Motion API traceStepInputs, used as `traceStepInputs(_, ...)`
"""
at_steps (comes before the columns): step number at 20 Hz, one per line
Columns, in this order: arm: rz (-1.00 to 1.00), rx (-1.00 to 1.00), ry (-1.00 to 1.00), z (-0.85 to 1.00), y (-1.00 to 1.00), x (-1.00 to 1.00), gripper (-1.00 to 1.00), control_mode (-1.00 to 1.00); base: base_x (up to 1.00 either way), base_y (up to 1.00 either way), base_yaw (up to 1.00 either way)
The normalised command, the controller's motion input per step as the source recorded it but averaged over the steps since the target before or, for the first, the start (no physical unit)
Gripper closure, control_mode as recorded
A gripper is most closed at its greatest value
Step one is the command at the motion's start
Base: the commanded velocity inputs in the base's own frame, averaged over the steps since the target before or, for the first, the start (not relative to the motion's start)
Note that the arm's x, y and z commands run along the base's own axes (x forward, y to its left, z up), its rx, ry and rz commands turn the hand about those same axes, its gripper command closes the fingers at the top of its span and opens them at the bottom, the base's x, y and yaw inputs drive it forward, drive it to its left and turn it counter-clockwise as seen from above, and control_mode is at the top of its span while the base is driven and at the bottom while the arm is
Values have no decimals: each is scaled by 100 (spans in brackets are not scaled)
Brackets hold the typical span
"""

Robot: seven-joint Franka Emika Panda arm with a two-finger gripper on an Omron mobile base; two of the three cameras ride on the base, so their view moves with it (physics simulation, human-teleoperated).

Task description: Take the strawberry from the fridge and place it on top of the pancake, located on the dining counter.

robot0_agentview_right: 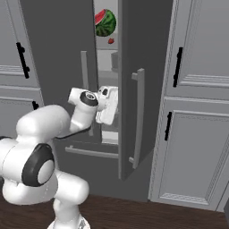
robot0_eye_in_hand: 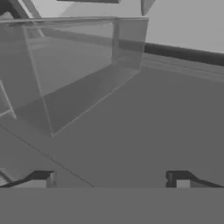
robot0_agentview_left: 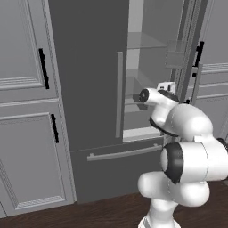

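One open gripper [robot0_eye_in_hand: 109, 179] (empty), one strawberry [robot0_agentview_right: 111, 41], one fridge [robot0_agentview_right: 62, 53].

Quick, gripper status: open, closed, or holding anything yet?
Gripper: open, fingers wide apart, holding nothing, inside the fridge.

One fridge [robot0_agentview_right: 58, 44], one watermelon piece [robot0_agentview_right: 105, 22], perhaps one strawberry [robot0_agentview_right: 111, 41].
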Motion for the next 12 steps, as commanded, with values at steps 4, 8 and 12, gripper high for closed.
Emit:
traceStepInputs(4,-11,0,53,15,-100,0,-100,-100,0,0,0)
traceStepInputs(8,-12,0,39,2,-100,-9,-100,-100,0,0,0)
traceStepInputs(12,-13,1,30,0,-100,-21,-100,-100,0,0,0)
